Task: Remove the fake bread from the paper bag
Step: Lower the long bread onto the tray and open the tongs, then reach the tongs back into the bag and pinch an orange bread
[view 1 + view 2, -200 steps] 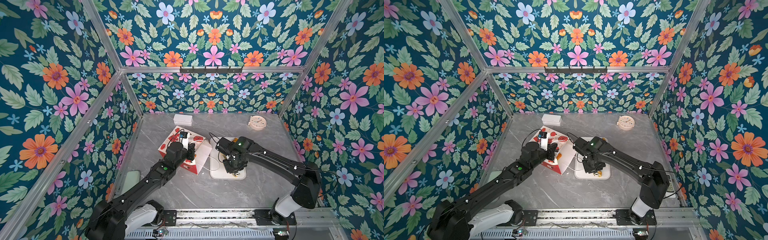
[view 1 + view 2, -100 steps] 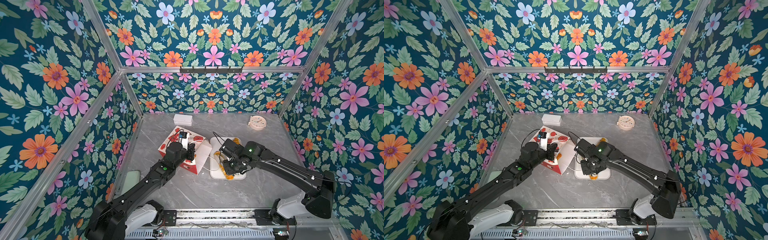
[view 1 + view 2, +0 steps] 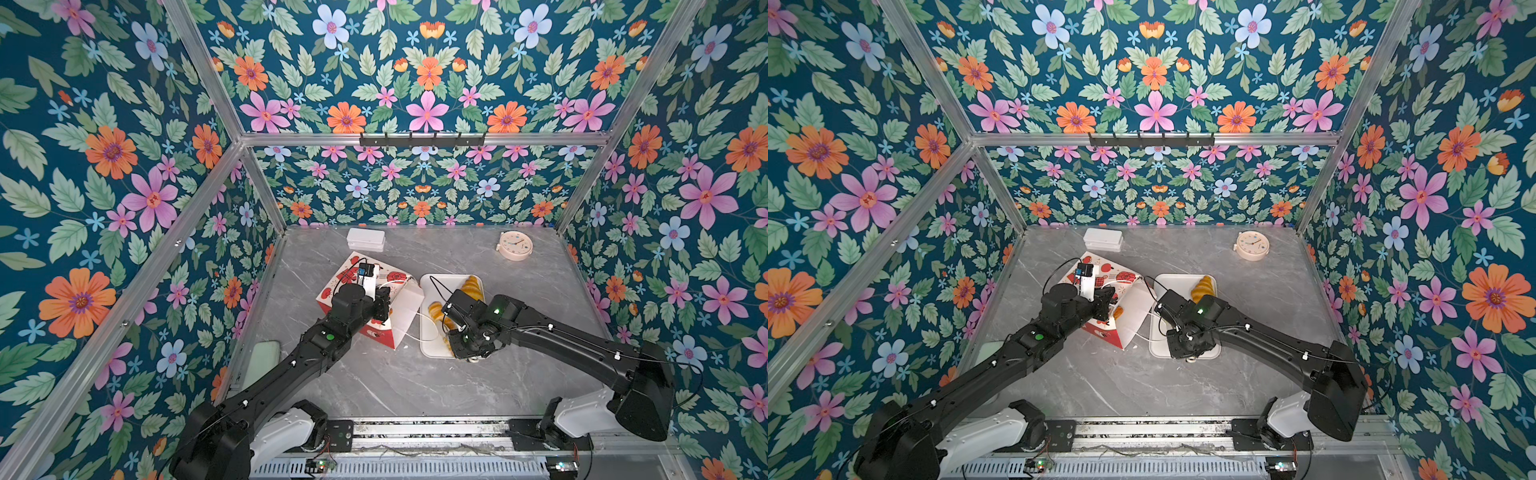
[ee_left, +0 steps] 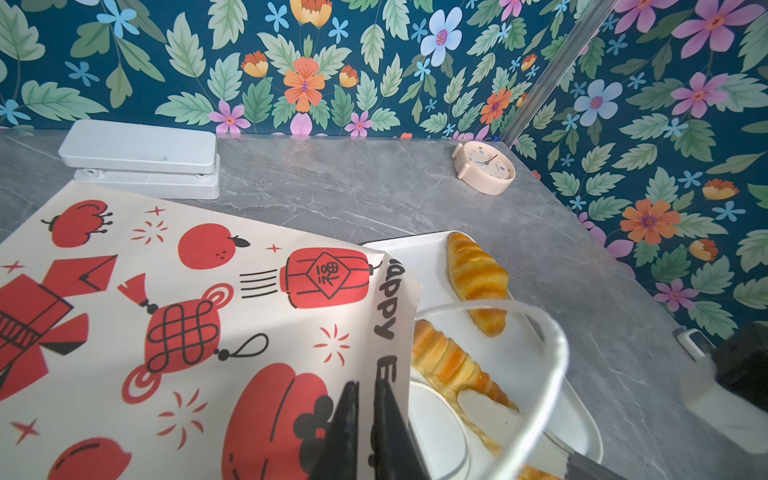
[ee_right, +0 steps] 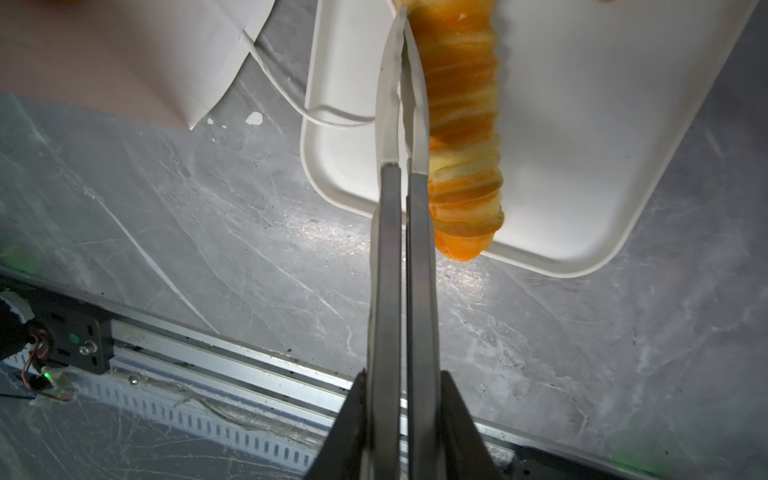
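The paper bag (image 3: 399,276) (image 3: 1121,276) lies on its side, red-and-white, with its white mouth facing the white tray (image 3: 432,282). My left gripper (image 4: 365,386) (image 3: 384,307) is shut on the bag's rim beside a cord handle (image 4: 548,365). A bit of orange fake bread (image 3: 1118,311) shows inside the mouth. Two croissants (image 4: 478,282) (image 4: 449,365) lie on the tray. My right gripper (image 5: 401,41) hangs over the tray's front part, shut on a pair of tongs. A croissant (image 5: 461,124) lies right beside them. In both top views its body hides the tips.
A white flat box (image 3: 365,240) and a round cream clock (image 3: 515,246) stand by the back wall. A pale green pad (image 3: 262,361) lies at the front left. The metal rail (image 3: 415,432) runs along the table's front edge. Flowered walls close three sides.
My right gripper has drawn slightly toward the tray's front edge and its jaws have closed. The left arm and the bag have not moved.
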Tool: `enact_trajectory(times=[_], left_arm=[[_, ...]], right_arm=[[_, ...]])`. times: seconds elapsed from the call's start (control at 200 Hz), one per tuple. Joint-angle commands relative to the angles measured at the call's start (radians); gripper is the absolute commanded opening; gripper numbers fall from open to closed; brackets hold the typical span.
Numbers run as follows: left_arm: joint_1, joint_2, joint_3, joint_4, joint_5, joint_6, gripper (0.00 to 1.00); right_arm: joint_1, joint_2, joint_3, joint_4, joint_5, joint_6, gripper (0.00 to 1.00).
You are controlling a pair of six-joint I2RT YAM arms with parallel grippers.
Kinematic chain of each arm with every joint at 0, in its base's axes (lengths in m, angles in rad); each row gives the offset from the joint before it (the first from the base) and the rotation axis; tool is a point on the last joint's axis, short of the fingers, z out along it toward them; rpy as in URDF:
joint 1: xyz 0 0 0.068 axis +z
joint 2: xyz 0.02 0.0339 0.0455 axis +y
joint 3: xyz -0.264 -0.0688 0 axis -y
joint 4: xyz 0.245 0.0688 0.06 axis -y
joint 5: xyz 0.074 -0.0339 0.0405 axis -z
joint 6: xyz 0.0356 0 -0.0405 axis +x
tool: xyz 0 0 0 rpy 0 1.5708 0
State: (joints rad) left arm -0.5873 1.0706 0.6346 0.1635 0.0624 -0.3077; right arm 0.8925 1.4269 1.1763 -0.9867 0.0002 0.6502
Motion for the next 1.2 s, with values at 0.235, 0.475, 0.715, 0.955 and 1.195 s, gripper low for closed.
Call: enact_trajectory(times=[0.235, 0.475, 0.715, 0.955, 1.195], left_arm=[[0.001, -0.008, 0.019, -0.007, -0.001, -0.001, 0.11], [0.001, -0.015, 0.018, -0.013, -0.001, -0.003, 0.11], [0.001, -0.015, 0.026, -0.033, 0.004, 0.006, 0.11], [0.001, -0.007, 0.073, -0.087, 0.016, 0.038, 0.11], [0.002, -0.020, 0.122, -0.161, 0.019, 0.051, 0.08]], right_arm=[[-0.104, 0.014, -0.023, 0.103, 0.063, -0.081, 0.21], [-0.129, 0.070, 0.019, 0.075, 0.139, -0.157, 0.21], [-0.126, -0.029, -0.011, 0.228, -0.006, -0.181, 0.23], [-0.081, -0.126, -0.023, 0.327, -0.172, -0.164, 0.27], [-0.021, -0.056, -0.126, 0.573, -0.289, -0.071, 0.33]])
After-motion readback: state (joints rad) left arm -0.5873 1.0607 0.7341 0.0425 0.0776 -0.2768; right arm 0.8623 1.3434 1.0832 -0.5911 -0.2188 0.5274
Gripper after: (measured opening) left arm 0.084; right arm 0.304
